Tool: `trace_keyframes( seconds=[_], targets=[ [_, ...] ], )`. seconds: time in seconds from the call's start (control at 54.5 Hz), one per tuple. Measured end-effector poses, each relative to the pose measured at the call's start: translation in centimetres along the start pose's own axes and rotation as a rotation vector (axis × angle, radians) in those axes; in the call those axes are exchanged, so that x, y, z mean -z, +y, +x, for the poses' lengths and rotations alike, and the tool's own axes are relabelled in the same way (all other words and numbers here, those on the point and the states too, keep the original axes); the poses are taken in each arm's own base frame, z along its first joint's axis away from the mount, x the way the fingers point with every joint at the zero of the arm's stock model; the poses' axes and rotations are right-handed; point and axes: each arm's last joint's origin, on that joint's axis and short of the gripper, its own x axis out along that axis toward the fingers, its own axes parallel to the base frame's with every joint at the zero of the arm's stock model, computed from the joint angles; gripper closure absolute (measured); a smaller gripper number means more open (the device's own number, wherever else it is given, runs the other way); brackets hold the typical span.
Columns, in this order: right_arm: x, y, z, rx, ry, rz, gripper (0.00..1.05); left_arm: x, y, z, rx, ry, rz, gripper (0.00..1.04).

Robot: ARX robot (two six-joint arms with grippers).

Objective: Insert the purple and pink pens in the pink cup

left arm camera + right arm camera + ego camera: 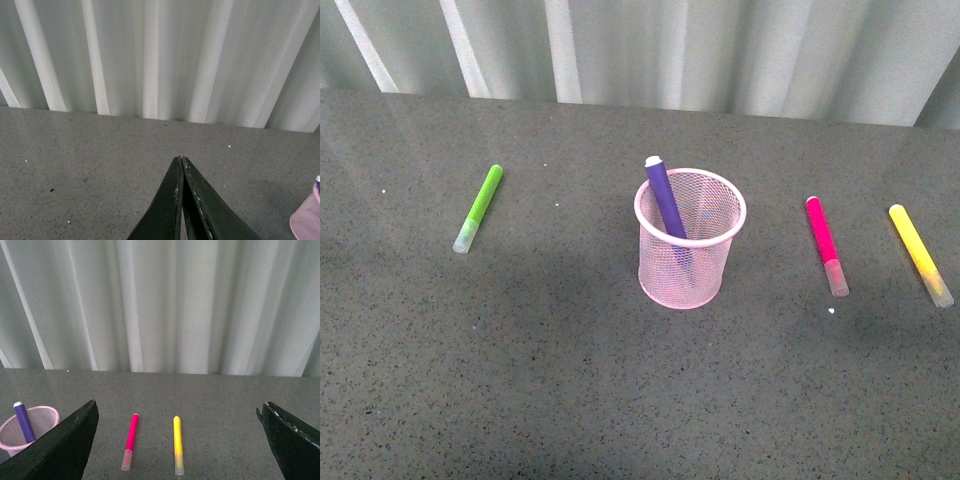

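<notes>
Speckled grey desk (pixel 520 400) carries a round, pink wire-mesh cup (pixel 685 270) with a solid rim; purple pen (pixel 665 195) leans inside it. Frosted-capped pink pen (pixel 823 238) lies flat on the desk right of the cup, apart from it. Black left claw (pixel 180 162) is pressed closed and empty; right claw (pixel 179 407) is spread wide and empty.

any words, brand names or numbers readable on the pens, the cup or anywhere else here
None can be read.
The purple pen, pink pen, green marker, yellow marker and pink cup show no print in any view; any fine marking is too small to tell.
</notes>
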Motion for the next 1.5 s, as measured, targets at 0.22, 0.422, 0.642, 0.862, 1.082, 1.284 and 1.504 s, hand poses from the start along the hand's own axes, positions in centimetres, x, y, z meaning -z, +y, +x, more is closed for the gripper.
trace_keyframes(
  seconds=[0.22,0.422,0.642,0.862,1.082,1.284,1.504],
  targets=[
    [0.0,0.0,0.0,-0.001,0.0,0.0,0.07,0.8,-1.2,-1.4,0.0,0.001,0.003,1.01],
    [0.0,0.0,0.0,0.0,0.0,0.0,0.07,1.4,-1.3,-2.4,0.002,0.0,0.003,1.01],
    [0.0,0.0,0.0,0.0,0.0,0.0,0.07,1.4,-1.3,-3.1,0.0,-0.024,0.003,1.01],
    [0.0,0.0,0.0,0.0,0.0,0.0,0.07,1.3,-1.3,-3.7,0.0,-0.029,0.003,1.01],
    [0.0,0.0,0.0,0.0,0.0,0.0,0.07,1.3,-1.3,-4.4,0.0,-0.03,0.003,1.01],
    [0.0,0.0,0.0,0.0,0.0,0.0,0.07,1.3,-1.3,-4.8,0.0,-0.03,0.003,1.01],
    [0.0,0.0,0.0,0.0,0.0,0.0,0.07,1.8,-1.3,-5.9,0.0,-0.005,0.004,1.01]
  ],
)
